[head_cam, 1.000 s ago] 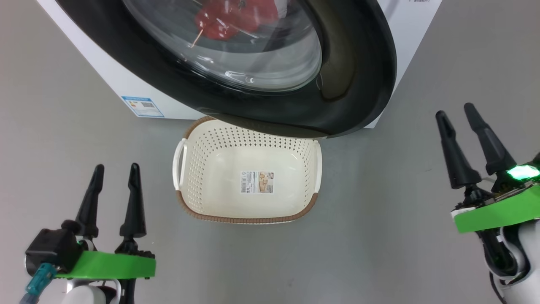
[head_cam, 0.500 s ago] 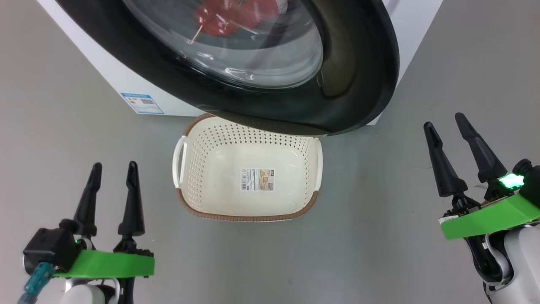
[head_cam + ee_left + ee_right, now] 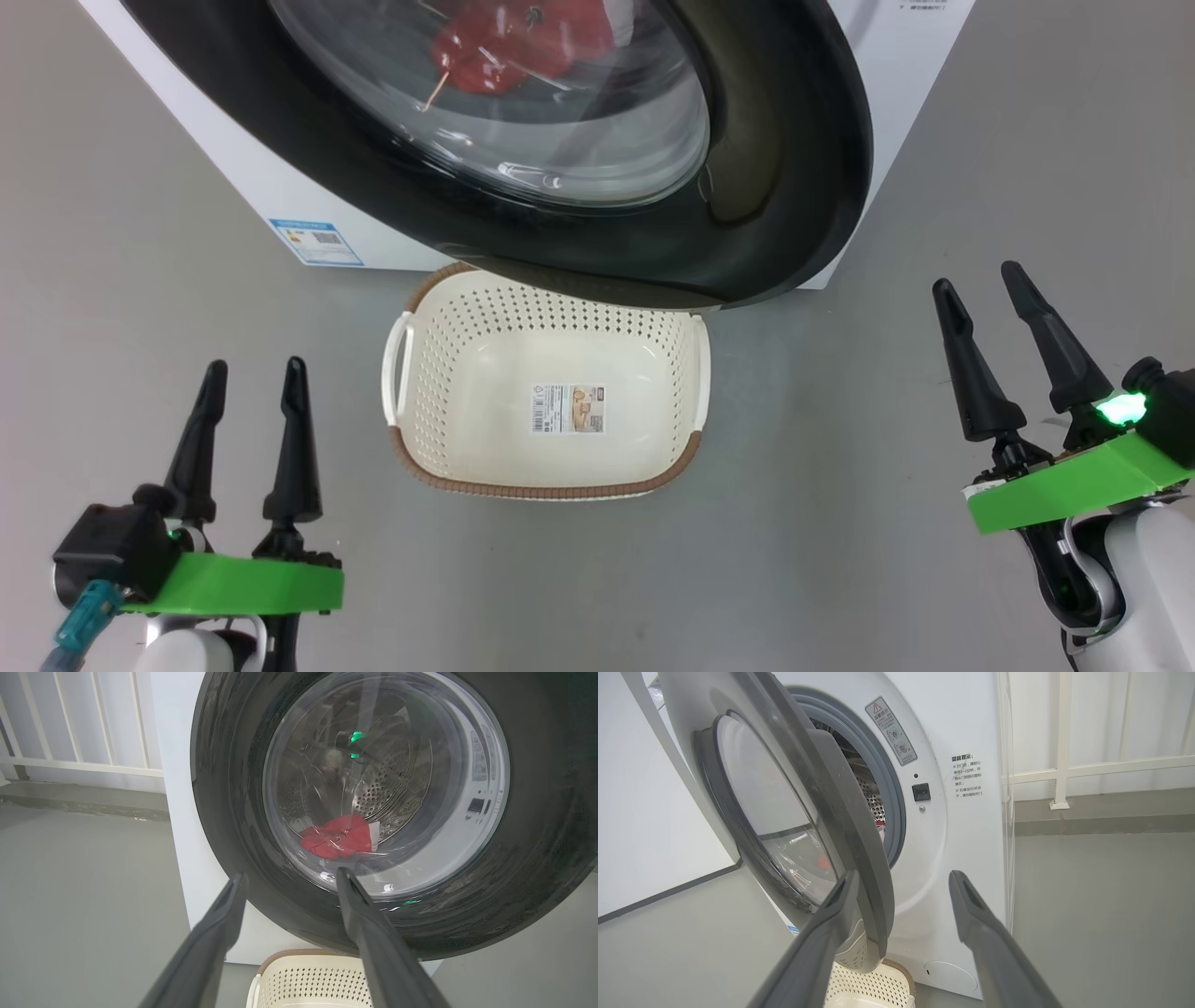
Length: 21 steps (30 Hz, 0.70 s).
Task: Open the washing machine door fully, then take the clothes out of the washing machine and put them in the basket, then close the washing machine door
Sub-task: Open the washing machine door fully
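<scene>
Both the left claw point(image 3: 257, 366) and the right claw point(image 3: 977, 277) hang above the grey floor point(image 3: 840, 560), fingers spread apart, nothing between them. The washing machine door point(image 3: 794, 140) stands ajar, overhanging the far rim of the basket point(image 3: 541, 489) on the floor. The clothes point(image 3: 338, 836) lie inside the washing machine point(image 3: 971, 858), behind the door's glass.

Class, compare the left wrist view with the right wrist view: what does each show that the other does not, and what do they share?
Left wrist, not right: the left gripper. Right wrist, not left: the door's inner side, ajar off the grey seal, the right gripper. Both: the black outer face of the washing machine door, the basket, the white railing.
</scene>
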Motion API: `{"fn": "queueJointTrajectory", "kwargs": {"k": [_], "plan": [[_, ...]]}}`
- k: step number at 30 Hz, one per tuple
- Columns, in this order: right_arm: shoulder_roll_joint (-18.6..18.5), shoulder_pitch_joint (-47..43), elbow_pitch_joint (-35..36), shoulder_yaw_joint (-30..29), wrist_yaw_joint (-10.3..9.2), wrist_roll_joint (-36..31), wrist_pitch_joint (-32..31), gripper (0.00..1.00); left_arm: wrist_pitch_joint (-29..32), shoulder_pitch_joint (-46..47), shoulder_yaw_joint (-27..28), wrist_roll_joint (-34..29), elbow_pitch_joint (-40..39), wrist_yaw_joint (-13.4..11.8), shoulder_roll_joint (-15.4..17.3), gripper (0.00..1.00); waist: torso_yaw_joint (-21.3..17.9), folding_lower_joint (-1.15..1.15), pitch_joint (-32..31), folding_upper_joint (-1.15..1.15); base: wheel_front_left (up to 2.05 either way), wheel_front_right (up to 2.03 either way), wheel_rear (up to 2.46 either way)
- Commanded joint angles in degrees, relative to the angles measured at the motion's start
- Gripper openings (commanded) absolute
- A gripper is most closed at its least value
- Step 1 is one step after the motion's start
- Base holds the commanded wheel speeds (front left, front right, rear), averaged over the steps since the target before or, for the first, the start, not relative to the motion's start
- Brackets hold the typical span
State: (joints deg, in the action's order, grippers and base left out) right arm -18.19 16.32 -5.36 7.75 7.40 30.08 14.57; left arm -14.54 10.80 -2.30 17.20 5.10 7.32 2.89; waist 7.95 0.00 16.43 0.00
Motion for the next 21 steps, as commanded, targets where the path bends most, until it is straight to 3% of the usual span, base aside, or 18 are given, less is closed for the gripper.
{"fn": "queueJointTrajectory", "kwargs": {"k": [1,18,19,20,21], "plan": [[-0.23,-1.27,1.17,1.15,0.09,-0.74,0.42,1.0,-0.46,0.24,1.68,-0.64,-1.32,0.17,1.06,1.0,-0.05,0.0,-0.14,0.0,0.0,0.0,0.0],[-1.33,1.62,1.22,1.02,0.09,1.98,0.42,1.0,-0.46,-0.16,0.85,-0.47,-1.13,0.17,1.46,1.0,-0.09,0.0,-0.39,0.0,0.0,0.0,0.0],[-1.45,2.06,1.25,0.99,0.09,2.5,0.42,0.97,-0.46,-0.16,0.8,-0.45,-1.12,0.17,1.49,1.0,-0.11,0.0,-0.38,0.0,0.0,0.0,0.0],[-1.65,2.52,1.19,1.0,0.09,3.08,0.42,0.76,-0.46,-0.16,0.75,-0.44,-1.12,0.17,1.52,1.0,-0.11,0.0,-0.36,0.0,0.0,0.0,0.0],[-1.76,3.03,1.17,0.92,0.09,3.9,0.42,0.45,-0.46,-0.15,0.72,-0.43,-1.13,0.17,1.53,1.0,-0.11,0.0,-0.33,0.0,0.0,0.0,0.0]]}}
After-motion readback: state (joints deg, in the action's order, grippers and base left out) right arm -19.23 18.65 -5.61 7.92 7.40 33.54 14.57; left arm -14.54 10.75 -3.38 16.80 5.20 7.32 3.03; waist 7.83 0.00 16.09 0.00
